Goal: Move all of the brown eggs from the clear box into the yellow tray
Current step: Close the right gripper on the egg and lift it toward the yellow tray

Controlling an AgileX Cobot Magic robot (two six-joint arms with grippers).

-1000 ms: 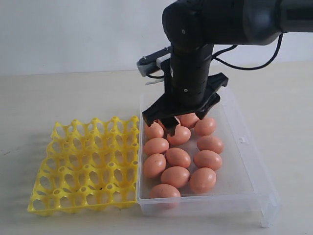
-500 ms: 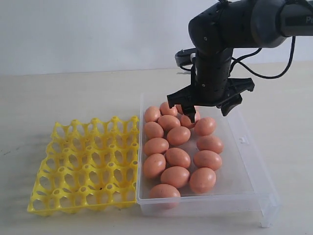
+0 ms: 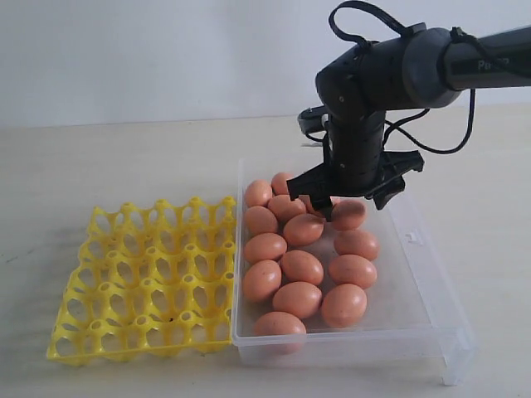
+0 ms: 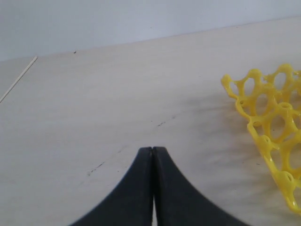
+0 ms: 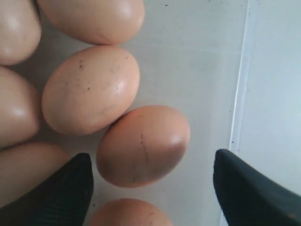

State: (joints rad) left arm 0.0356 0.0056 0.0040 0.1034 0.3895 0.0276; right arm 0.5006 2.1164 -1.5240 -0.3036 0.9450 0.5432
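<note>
Right fingers spread astride smooth, speckled brown egg, seemingly untouched | left fingers pressed together, empty

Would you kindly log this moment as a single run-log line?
stage: pre-grasp | right gripper: open above a brown egg in clear box | left gripper: shut | yellow tray: empty

Plain white wall behind; pale beige tabletop, possibly wood laminate; soft even light.
</note>
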